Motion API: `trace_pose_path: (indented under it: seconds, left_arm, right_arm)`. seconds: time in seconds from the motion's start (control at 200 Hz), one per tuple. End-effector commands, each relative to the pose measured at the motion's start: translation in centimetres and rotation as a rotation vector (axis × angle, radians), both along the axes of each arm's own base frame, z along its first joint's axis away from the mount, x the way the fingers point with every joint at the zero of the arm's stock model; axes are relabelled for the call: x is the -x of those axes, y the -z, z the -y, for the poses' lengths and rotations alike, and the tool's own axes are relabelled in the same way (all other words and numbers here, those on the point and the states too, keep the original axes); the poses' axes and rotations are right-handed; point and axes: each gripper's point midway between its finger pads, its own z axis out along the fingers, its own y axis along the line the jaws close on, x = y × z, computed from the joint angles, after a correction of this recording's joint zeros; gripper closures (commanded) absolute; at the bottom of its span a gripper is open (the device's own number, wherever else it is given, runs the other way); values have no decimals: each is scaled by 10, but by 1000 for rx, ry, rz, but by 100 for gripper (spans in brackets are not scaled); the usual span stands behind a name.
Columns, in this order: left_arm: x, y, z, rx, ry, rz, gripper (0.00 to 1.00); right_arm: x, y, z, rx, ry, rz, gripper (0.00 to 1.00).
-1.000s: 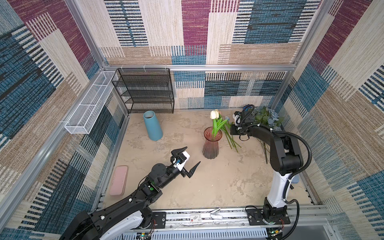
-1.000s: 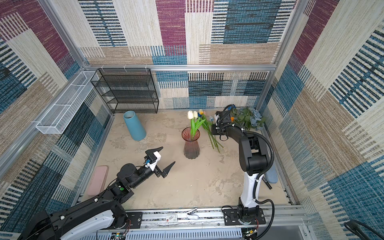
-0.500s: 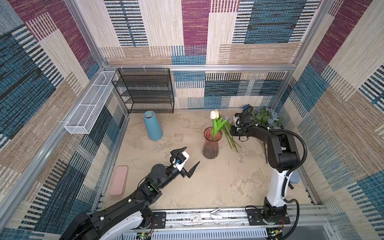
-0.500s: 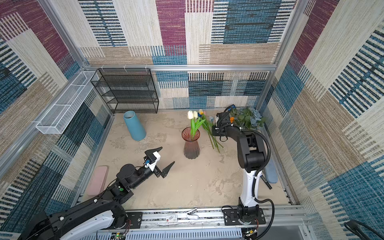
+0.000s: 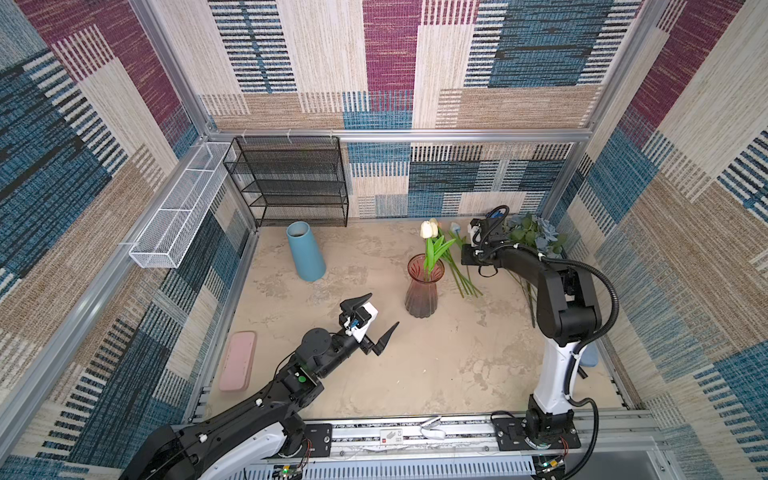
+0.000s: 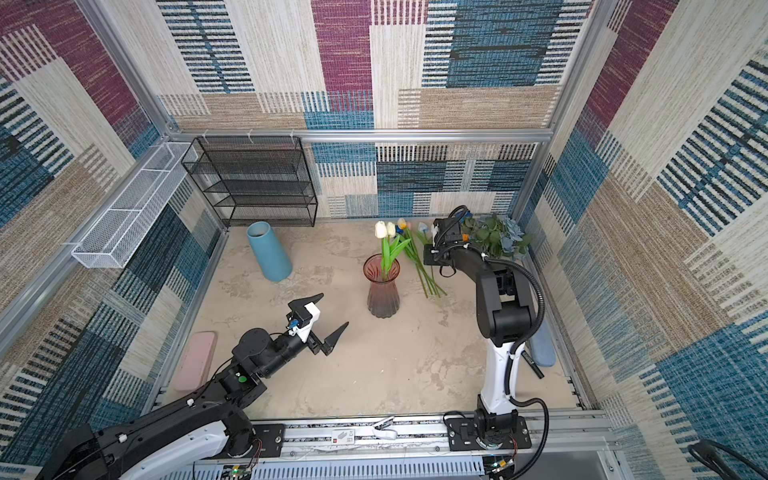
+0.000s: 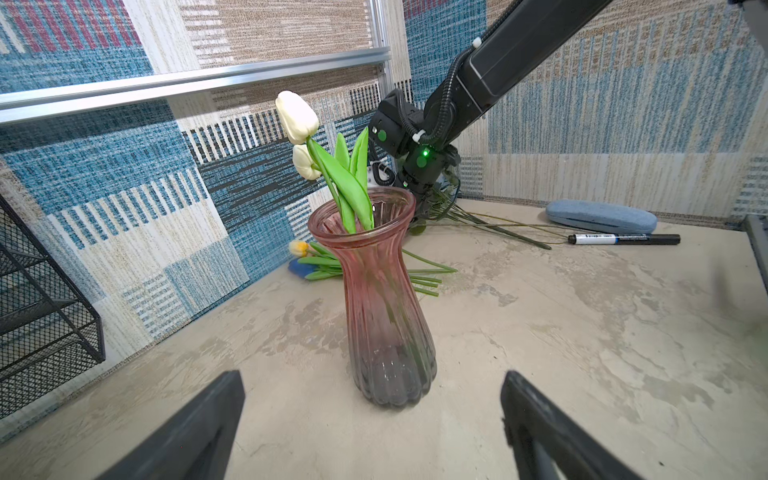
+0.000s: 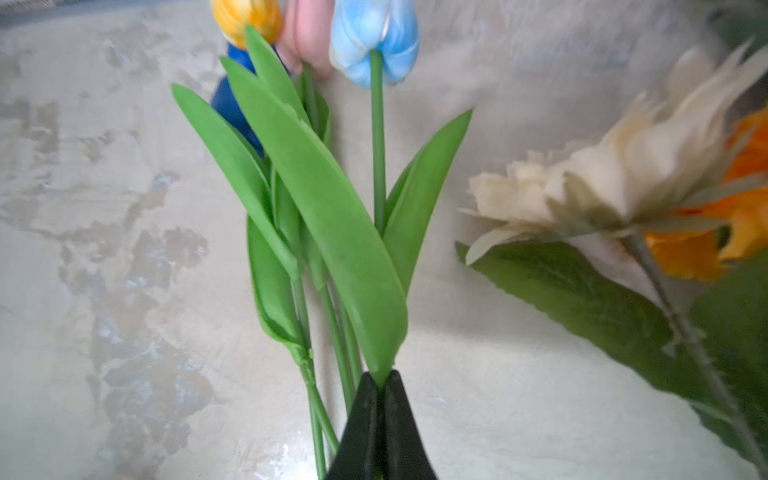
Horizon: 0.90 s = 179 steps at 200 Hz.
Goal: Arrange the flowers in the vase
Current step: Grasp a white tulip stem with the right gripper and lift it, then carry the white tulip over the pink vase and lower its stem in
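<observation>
While the left gripper [image 5: 384,308] was held open, the right gripper [image 8: 380,388] was clamped on the stem of the light blue tulip lying beside the vase [image 5: 420,297]. Two white tulips [image 5: 428,229] were seen inside it.

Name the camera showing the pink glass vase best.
Left wrist view: the pink glass vase stands close and whole, rim to base. Both top views show it small from above; the right wrist view misses it.
</observation>
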Motion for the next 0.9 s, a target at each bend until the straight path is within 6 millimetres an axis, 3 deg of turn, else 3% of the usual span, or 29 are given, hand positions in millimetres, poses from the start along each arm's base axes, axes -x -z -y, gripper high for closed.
trace_pose_path:
  seconds: [0.0, 0.17, 0.305, 0.406, 0.496, 0.596, 0.721, 0.801, 0.891]
  left_arm:
    - [-2, -5, -2, 17, -14, 11, 1]
    - [-2, -10, -2, 20, -14, 24, 1]
    - [-1, -15, -3, 33, -17, 35, 1]
    - [-1, -17, -4, 46, -22, 45, 1]
    - [-2, -17, -4, 51, -23, 45, 1]
    - [-2, -20, -2, 69, -12, 52, 1]
    - [2, -30, 7, 80, 44, 50, 1]
    - [5, -36, 15, 81, 83, 43, 1]
    - [4, -37, 18, 81, 93, 41, 1]
  right_arm:
    - [-1, -28, 0, 3, -2, 56, 98]
    - [9, -77, 4, -6, 16, 150, 100]
    - [33, -148, -8, -85, -55, 335, 100]
    - [68, -219, -20, -172, -133, 572, 100]
    - [115, -277, -30, -257, -223, 782, 100]
    - [167, -324, -53, -330, -377, 977, 100]
    - [218, -357, -72, -411, -528, 1151, 100]
    - [243, -365, -85, -494, -631, 1216, 100]
    - [256, -368, -97, -563, -693, 1271, 100]
